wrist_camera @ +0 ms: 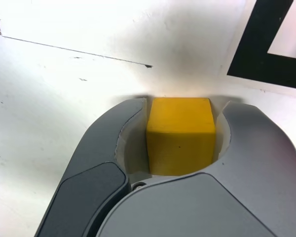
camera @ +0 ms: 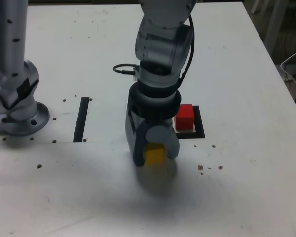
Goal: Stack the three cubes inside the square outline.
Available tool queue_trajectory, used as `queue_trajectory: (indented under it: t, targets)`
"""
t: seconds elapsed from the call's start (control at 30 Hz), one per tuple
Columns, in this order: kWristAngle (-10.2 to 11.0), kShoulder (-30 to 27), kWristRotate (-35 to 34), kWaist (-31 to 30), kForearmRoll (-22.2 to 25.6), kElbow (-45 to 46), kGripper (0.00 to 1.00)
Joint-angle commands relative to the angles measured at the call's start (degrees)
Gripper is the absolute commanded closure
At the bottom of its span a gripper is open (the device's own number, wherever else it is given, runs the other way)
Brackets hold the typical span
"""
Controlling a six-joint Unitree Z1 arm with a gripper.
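Yellow cube (wrist_camera: 180, 134) sits on the white desk (camera: 246, 187) toward its near edge, between the jaws of the gripper (camera: 154, 152), which flank it closely; a firm clamp I cannot confirm. Red cube (camera: 184, 116) occupies the square outline (camera: 199, 132). An off-centre squeeze could twist the cube or let it slip on lifting.

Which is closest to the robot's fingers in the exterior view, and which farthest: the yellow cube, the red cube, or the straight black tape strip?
1. Yellow cube: right between the fingers.
2. Red cube: just beyond, to the exterior view's right, inside the square outline.
3. Straight black tape strip: farthest, off to that view's left.
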Motion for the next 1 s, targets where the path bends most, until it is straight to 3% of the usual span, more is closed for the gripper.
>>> queue_trajectory:
  t: [0.0, 0.2, 0.3, 0.6, 0.97]
  targets:
    - [0.89, -1.38, 0.18, 0.06, 2.50, -0.69, 0.61]
    - [5.21, -4.70, 1.40, 0.06, 12.70, -4.83, 0.61]
    - [6.34, -6.21, 3.57, 0.25, 14.51, -7.20, 0.61]
    - [5.90, -6.82, 17.16, 4.54, 14.55, -13.55, 0.62]
    - [5.13, -4.01, 24.89, 9.75, 14.44, -16.52, 0.62]
